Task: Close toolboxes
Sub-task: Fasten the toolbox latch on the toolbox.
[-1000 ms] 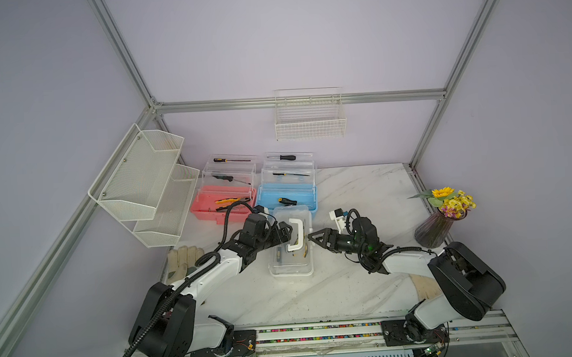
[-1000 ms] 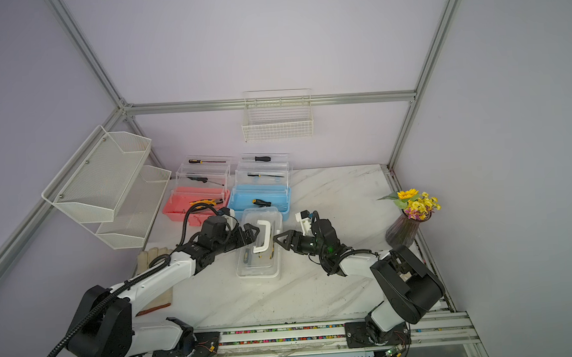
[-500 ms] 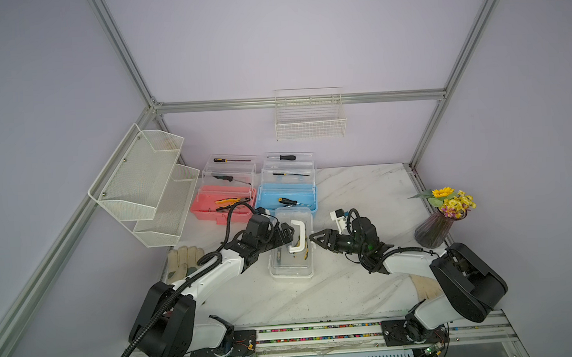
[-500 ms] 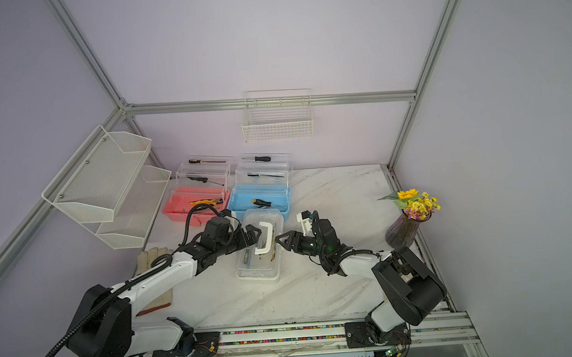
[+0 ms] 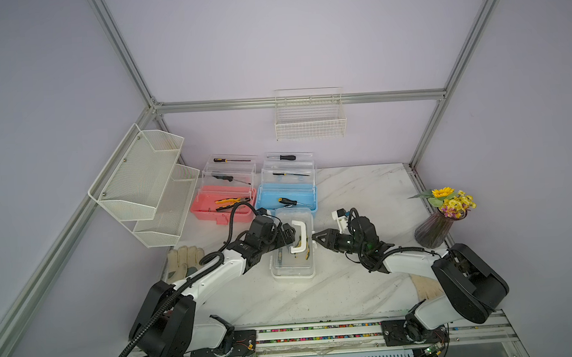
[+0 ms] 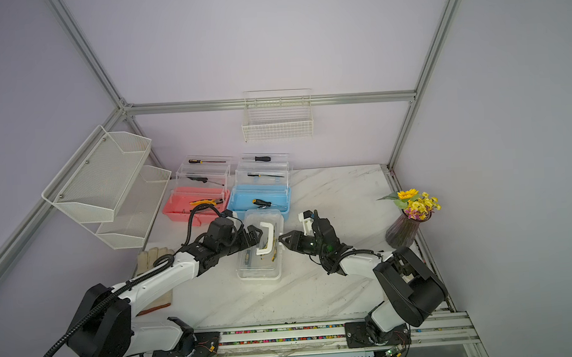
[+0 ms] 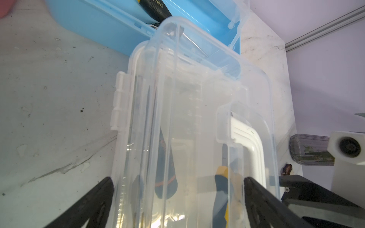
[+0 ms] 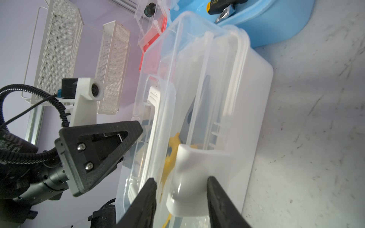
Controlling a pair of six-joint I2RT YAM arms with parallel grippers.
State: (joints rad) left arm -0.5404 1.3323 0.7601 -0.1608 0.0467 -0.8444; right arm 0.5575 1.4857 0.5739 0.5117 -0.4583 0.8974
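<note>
The white toolbox (image 5: pixel 292 268) (image 6: pixel 261 269) stands mid-table with its clear lid down and white handle (image 7: pixel 250 138) on top. My left gripper (image 5: pixel 289 238) (image 7: pixel 177 179) is wide open at its left side, one finger by the hinge edge and one over the lid near the handle. My right gripper (image 5: pixel 314 236) (image 8: pixel 181 178) straddles the white latch (image 8: pixel 195 167) on the box's right side, with a gap left at one finger. Behind stand the pink toolbox (image 5: pixel 212 206) and the blue toolbox (image 5: pixel 289 199), both open with clear trays raised and tools inside.
White mesh shelves (image 5: pixel 144 186) hang on the left wall and a wire basket (image 5: pixel 310 117) on the back wall. A vase of flowers (image 5: pixel 436 227) stands at the right. Work gloves (image 5: pixel 181 262) lie at the front left, and another glove (image 5: pixel 424 286) under the right arm.
The right gripper's jaws have narrowed around the latch and the arm has edged slightly to the right. The left arm has barely moved.
</note>
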